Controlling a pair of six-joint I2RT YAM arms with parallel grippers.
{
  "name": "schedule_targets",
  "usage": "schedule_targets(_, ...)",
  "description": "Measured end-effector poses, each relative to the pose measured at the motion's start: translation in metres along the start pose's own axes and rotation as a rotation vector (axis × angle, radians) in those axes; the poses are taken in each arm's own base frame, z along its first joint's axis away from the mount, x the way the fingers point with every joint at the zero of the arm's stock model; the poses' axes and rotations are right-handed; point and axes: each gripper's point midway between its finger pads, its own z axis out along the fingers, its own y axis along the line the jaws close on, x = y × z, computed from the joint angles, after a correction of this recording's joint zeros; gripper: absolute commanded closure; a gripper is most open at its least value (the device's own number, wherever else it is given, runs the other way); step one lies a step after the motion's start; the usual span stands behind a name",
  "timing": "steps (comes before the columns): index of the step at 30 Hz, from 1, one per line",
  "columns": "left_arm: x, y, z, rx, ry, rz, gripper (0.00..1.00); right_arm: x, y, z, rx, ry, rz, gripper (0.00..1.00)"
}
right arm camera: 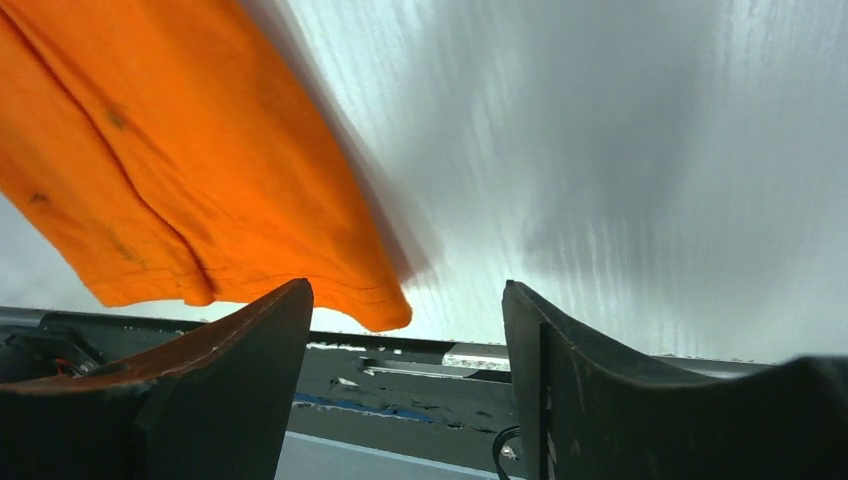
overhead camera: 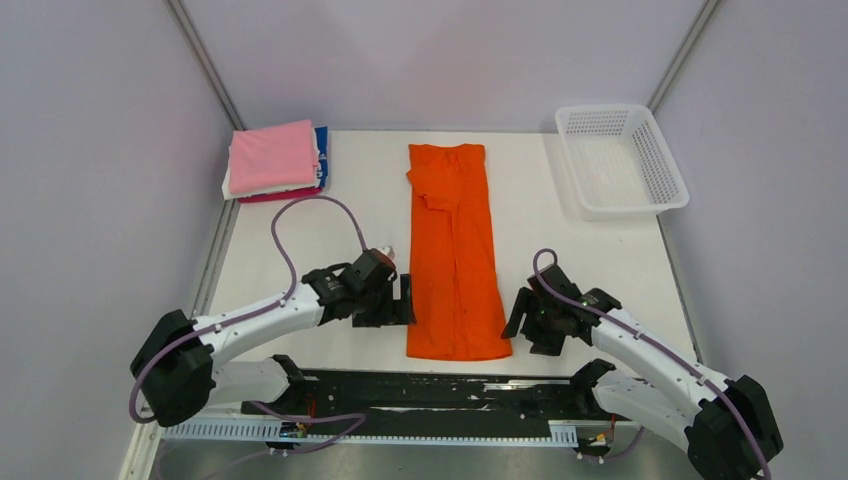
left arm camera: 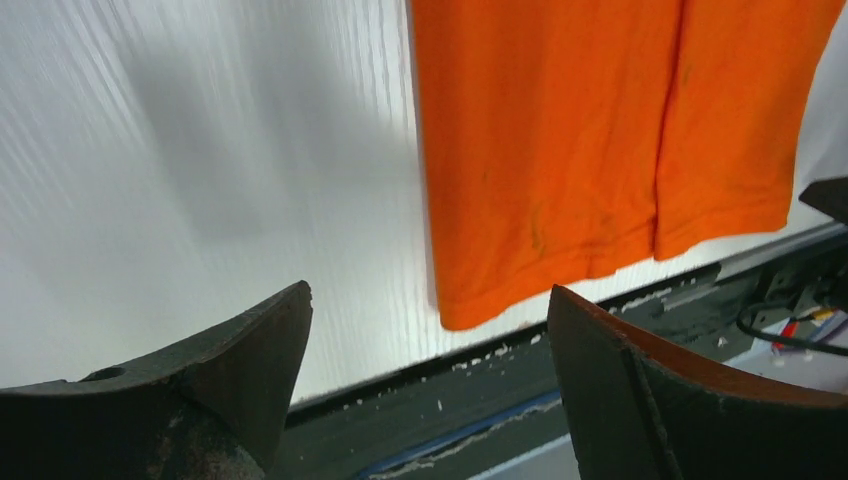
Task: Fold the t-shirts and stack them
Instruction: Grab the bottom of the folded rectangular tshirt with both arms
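Both jaws gape wide and empty, flanking the orange t-shirt (overhead camera: pixel 455 250) at its near hem.

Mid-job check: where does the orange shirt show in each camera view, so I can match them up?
Top external: the orange shirt lies as a long strip mid-table, hem towards the arms.
Left wrist: the orange shirt fills the upper right, with a hem corner near centre.
Right wrist: the orange shirt fills the upper left, with a hem corner near centre.
Shared landmark: the dark rail along the table's near edge, just below the hem.
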Motion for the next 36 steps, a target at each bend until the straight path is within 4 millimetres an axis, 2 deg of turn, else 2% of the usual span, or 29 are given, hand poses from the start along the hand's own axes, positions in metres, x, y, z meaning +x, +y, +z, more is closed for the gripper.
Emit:
schedule_targets(3, 0.028, 0.005, -0.006, 0.022, 0.037, -0.028, 0.16, 0.004, -0.008, 0.007, 0.020, 0.010, 0.016, 0.44)
schedule_targets(6, 0.038, 0.007, -0.007, 0.043, 0.054, -0.060, 0.23, 0.007, -0.011, 0.014, 0.025, 0.020, 0.022, 0.54)
schedule_targets(8, 0.044, 0.007, -0.004, 0.049, 0.069, -0.074, 0.26, 0.010, -0.012, 0.018, 0.029, 0.035, 0.024, 0.57)
schedule_targets(14, 0.051, 0.004, 0.007, 0.062, 0.109, -0.086, 0.35, 0.014, -0.002, 0.024, -0.008, 0.082, 0.024, 0.65)
schedule_targets(20, 0.056, -0.001, 0.020, 0.073, 0.152, -0.086, 0.44, 0.022, 0.009, 0.029, -0.065, 0.140, 0.005, 0.80)
schedule_targets(28, 0.067, -0.003, 0.027, 0.075, 0.199, -0.070, 0.61, 0.029, 0.017, 0.030, -0.131, 0.177, -0.004, 0.92)
schedule_targets(30, 0.071, -0.006, 0.026, 0.080, 0.207, -0.058, 0.68, 0.029, 0.019, 0.030, -0.143, 0.180, -0.006, 0.94)
schedule_targets(32, 0.075, -0.008, 0.025, 0.086, 0.217, -0.045, 0.79, 0.030, 0.019, 0.030, -0.149, 0.181, -0.007, 0.95)
schedule_targets(33, 0.077, -0.009, 0.025, 0.088, 0.221, -0.039, 0.87, 0.030, 0.019, 0.029, -0.151, 0.181, -0.007, 0.96)
schedule_targets(36, 0.082, -0.010, 0.024, 0.088, 0.231, -0.032, 0.99, 0.033, 0.019, 0.029, -0.159, 0.186, -0.008, 0.99)
